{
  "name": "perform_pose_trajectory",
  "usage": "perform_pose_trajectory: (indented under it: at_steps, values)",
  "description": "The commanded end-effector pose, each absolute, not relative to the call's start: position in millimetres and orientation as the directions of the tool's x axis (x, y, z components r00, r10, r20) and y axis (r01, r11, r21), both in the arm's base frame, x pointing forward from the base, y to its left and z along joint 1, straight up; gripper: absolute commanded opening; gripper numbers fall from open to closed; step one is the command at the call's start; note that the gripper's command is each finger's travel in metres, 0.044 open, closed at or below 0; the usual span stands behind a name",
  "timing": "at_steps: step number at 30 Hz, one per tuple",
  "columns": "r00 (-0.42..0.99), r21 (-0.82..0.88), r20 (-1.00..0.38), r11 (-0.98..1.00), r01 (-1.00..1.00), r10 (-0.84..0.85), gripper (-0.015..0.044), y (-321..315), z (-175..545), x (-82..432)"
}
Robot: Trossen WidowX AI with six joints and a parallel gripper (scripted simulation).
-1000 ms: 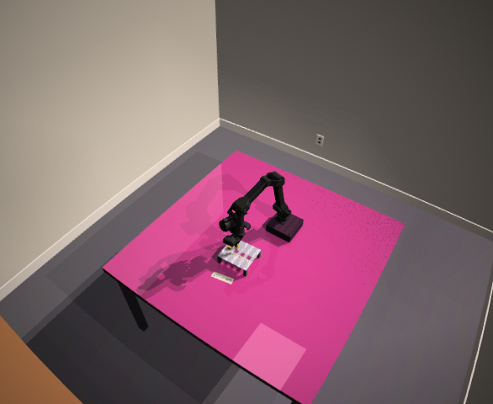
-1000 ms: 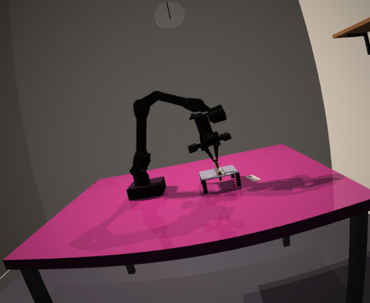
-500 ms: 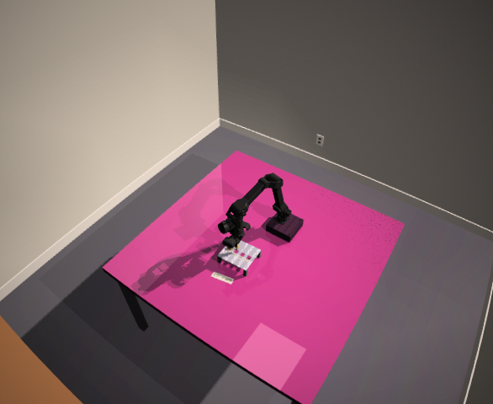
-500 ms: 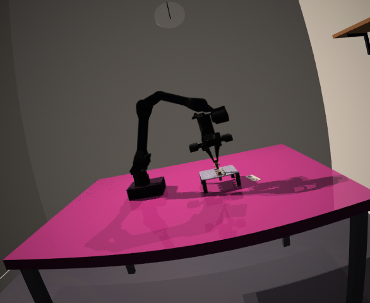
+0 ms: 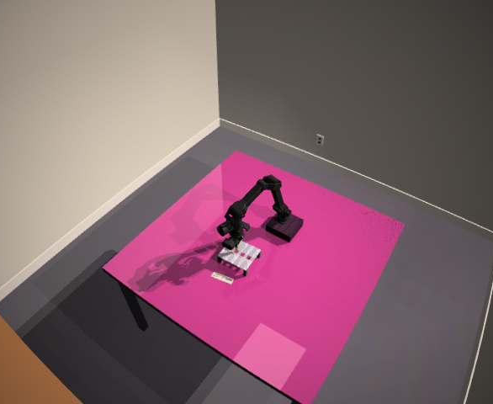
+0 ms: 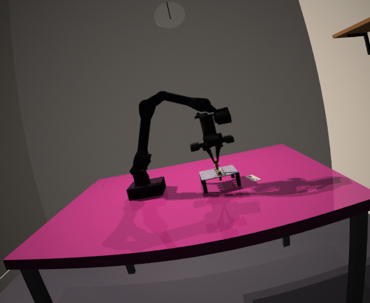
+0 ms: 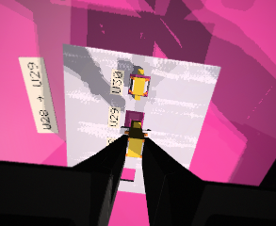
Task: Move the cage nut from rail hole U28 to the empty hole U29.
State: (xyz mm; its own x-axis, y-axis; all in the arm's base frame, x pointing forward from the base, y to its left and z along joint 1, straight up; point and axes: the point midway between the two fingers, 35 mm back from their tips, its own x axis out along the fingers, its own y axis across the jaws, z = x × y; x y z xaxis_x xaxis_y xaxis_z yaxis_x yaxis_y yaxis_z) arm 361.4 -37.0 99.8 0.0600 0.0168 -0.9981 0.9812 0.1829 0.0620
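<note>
My gripper is shut on a yellow cage nut and holds it just above the pale rail plate. In the wrist view the nut's far end overlaps the near edge of the empty hole U29. The nut and fingers hide hole U28 and most of its label. The other yellow nut sits in hole U30. The held nut's spring wings show only as thin dark and orange edges; their exact state is unclear.
Another open hole shows between the fingers at the plate's near end. The plate stands on short black legs. A "U28 → U29" card lies beside it on the pink table. The arm's base stands behind.
</note>
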Motion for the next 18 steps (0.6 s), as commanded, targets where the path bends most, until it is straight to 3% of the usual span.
perform_pose_trajectory:
  at_steps: [1, 18]
  values:
    - [0.047, 0.048, -0.999, 0.179, 0.983, 0.011, 0.0036, -37, 99, 363]
    - [0.035, 0.036, -0.999, 0.179, 0.983, 0.008, 0.0036, -37, 84, 364]
